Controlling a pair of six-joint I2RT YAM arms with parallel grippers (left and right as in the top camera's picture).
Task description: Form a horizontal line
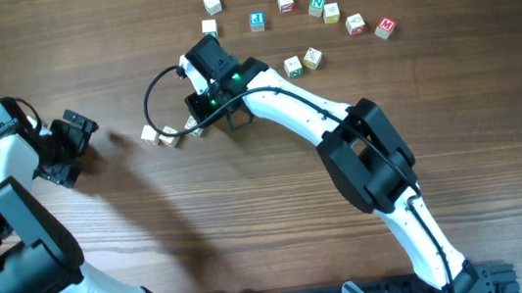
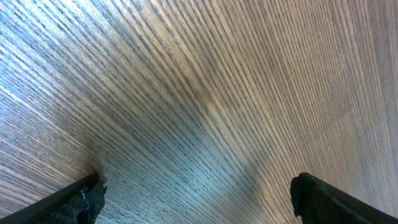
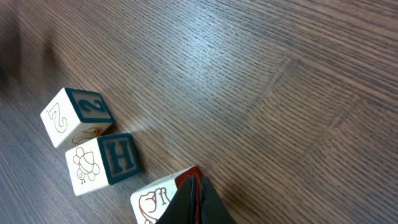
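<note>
The right gripper (image 3: 196, 190) has its two fingers pressed together into one dark point, nothing between them; the tip sits against the red-topped cube (image 3: 155, 200) and hides part of it. That cube ends the horizontal line (image 1: 172, 134), a slightly uneven row of three pale cubes left of the table's (image 1: 249, 217) middle. Beside it stands the H cube (image 3: 103, 163), then the 2 cube (image 3: 77, 116), each just beside the next. In the overhead view the right gripper (image 1: 201, 120) meets the row's right end. The left gripper (image 2: 196, 194) is spread wide over bare wood, well apart from the row. Scattered cubes (image 1: 332, 12), one blue-lettered cube (image 1: 257, 21) among them, lie along the far side.
</note>
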